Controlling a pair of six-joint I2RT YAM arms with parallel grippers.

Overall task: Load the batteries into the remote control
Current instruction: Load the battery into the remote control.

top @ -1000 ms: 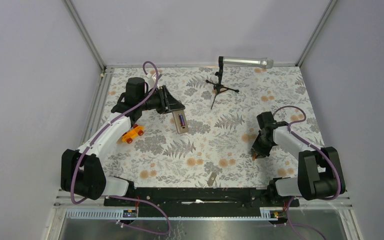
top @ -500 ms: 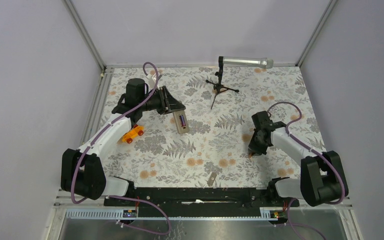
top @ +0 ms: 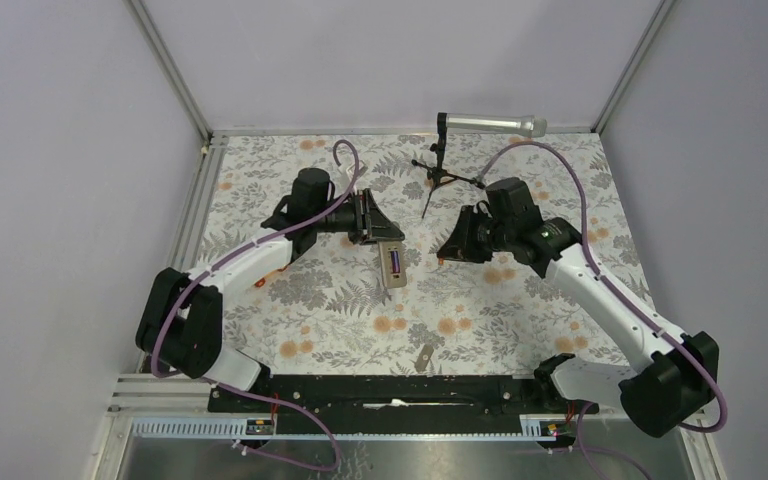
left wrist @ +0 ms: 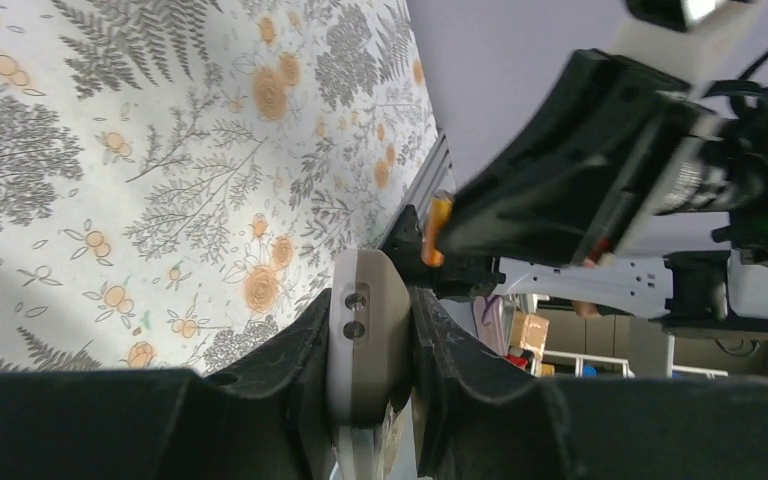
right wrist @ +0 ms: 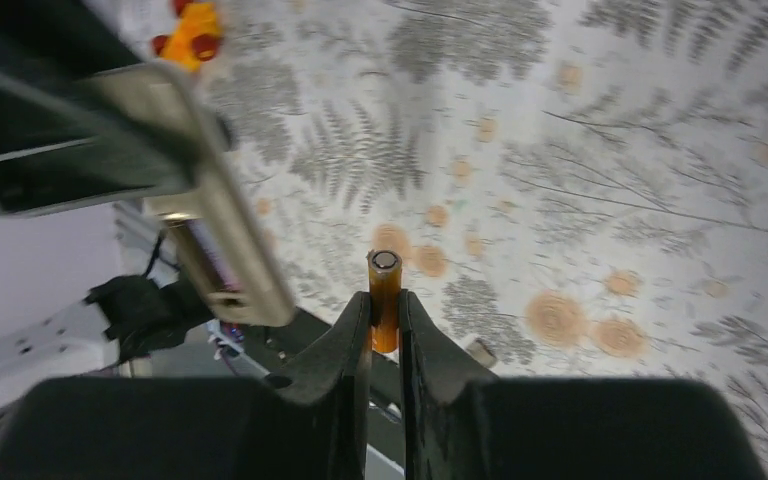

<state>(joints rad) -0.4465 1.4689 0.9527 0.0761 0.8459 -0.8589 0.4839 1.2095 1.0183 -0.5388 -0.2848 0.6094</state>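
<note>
remote control (top: 394, 267) in left hand (top: 384, 240), battery (right wrist: 384, 278) in right hand (top: 445, 252) to its right, microphone (top: 490, 124) behind both

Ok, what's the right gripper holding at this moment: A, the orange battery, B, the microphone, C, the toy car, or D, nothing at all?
A: the right wrist view shows the orange battery pinched between the fingers of the right gripper, its end poking out past them.

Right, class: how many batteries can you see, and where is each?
2. The purple battery sits in the remote control, gripped by the left claw; the orange battery is pinched in the right claw. No others show.
</note>
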